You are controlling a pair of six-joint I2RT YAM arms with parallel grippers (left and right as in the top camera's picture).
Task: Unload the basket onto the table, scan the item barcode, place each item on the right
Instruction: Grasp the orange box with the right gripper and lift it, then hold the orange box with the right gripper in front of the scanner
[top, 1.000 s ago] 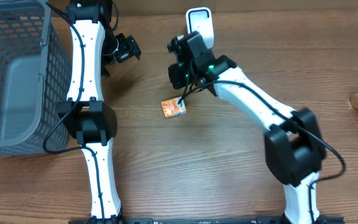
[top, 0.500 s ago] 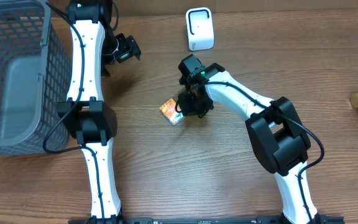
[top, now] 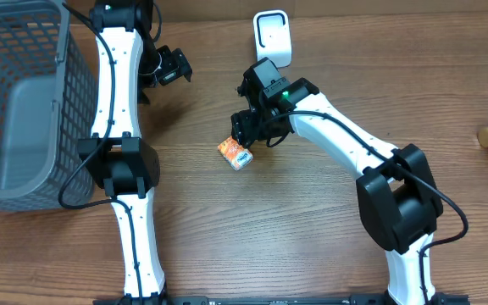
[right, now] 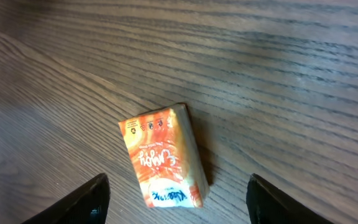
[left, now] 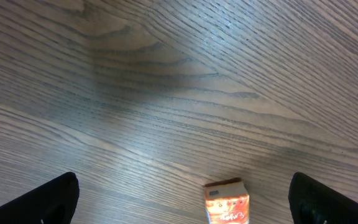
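Orange carton (top: 235,154) lies flat on the wooden table (top: 312,237), touched by nothing. The right gripper (top: 246,135) hangs just above it, jaws wide apart and holding nothing. The left gripper (top: 171,67) is well apart from it, jaws fully spread and empty. A white scanner (top: 273,38) stands near the far edge.

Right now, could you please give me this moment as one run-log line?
left gripper: open, empty | right gripper: open above orange carton | orange carton: lying on table, not gripped | scanner: on table, apart from orange carton
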